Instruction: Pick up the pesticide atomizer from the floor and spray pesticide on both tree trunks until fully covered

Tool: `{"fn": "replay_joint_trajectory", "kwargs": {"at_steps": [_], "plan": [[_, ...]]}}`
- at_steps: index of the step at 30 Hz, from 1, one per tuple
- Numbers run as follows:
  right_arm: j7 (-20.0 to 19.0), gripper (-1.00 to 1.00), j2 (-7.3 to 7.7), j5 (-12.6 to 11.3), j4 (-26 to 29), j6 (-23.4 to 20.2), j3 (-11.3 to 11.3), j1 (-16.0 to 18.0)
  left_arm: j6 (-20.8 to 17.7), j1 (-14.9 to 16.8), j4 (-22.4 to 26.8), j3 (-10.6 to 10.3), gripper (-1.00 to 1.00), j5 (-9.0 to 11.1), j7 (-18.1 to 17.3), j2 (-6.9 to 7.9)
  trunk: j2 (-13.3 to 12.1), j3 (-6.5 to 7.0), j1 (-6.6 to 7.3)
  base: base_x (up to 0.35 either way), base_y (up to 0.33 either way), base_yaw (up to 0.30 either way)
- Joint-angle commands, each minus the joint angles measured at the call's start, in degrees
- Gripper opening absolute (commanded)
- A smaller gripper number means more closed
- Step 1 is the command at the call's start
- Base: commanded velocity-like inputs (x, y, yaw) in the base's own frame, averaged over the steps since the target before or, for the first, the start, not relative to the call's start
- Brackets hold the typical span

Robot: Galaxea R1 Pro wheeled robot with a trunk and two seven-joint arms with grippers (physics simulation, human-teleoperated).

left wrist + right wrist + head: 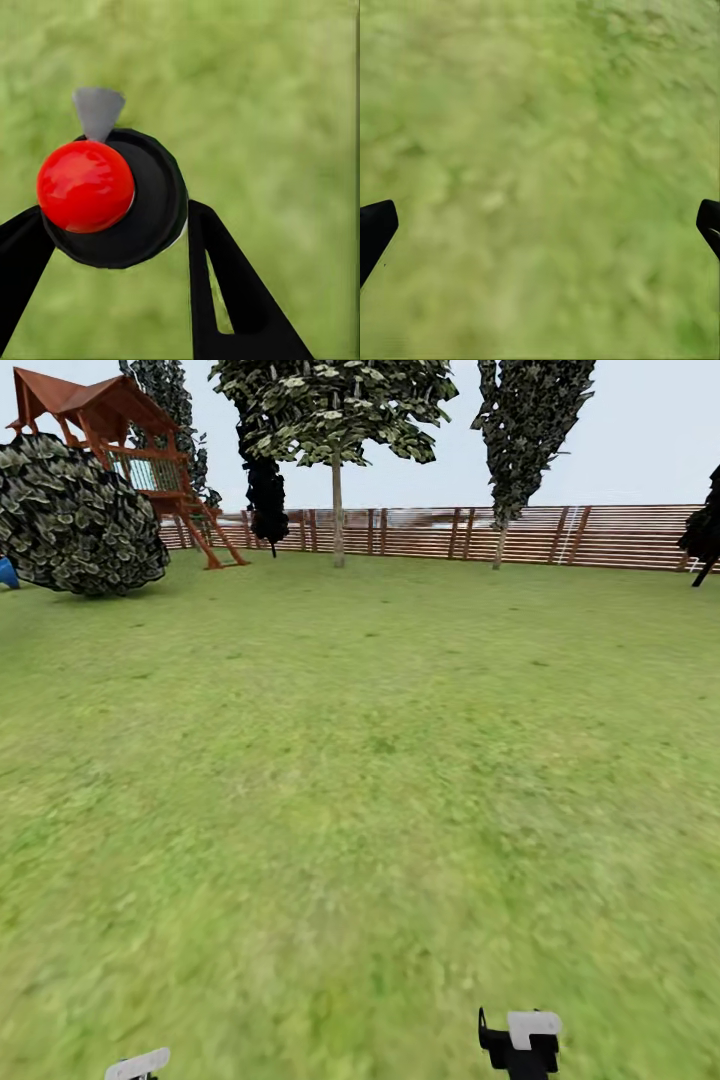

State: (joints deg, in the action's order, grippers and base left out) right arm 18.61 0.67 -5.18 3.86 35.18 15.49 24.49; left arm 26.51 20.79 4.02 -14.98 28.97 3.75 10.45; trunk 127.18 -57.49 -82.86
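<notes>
The garden's grass floor [360,780] fills most of your head view, blurry green out to the brown slat fence [520,535] running across at twelve o'clock; a playhouse with a red-brown roof [110,435] stands at about eleven o'clock with a big round bush [80,520] just in front of it; a tree with a straight pale trunk [338,510] rises near twelve, a second slimmer tree [500,530] at one o'clock, both close to the fence, and a near-black conifer [266,495] stands between the playhouse and the first tree.

Your right tool [540,232] hangs over bare grass with its fingers spread wide apart and nothing between them; in the head view it sits at five o'clock [520,1040].

Your left tool [124,240] is closed on the pesticide atomizer [112,199] (seen end-on, a black round body with a shiny red ball and a small grey nozzle); a dark finger [225,292] presses each side of it; in the head view that arm's pale tip [138,1064] shows at seven o'clock.
</notes>
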Motion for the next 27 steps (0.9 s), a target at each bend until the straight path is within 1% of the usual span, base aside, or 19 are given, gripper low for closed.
{"fn": "replay_joint_trajectory", "kwargs": {"at_steps": [1, 27], "plan": [[0.11, 1.0, -0.01, -0.53, 0.0, 0.15, 0.51, 0.01, 0.12, -0.01, 0.03, -0.49, -1.0, 0.16, 0.38, 0.01, 0.02, -0.05, -0.03, 0.338, 0.0, 0.0], [0.11, 1.0, -0.06, -0.53, -0.04, 0.15, 0.5, 0.03, 0.12, 0.0, 0.03, -0.49, -1.0, 0.15, 0.38, 0.01, 0.02, -0.05, -0.03, 0.338, 0.0, 0.0]]}}
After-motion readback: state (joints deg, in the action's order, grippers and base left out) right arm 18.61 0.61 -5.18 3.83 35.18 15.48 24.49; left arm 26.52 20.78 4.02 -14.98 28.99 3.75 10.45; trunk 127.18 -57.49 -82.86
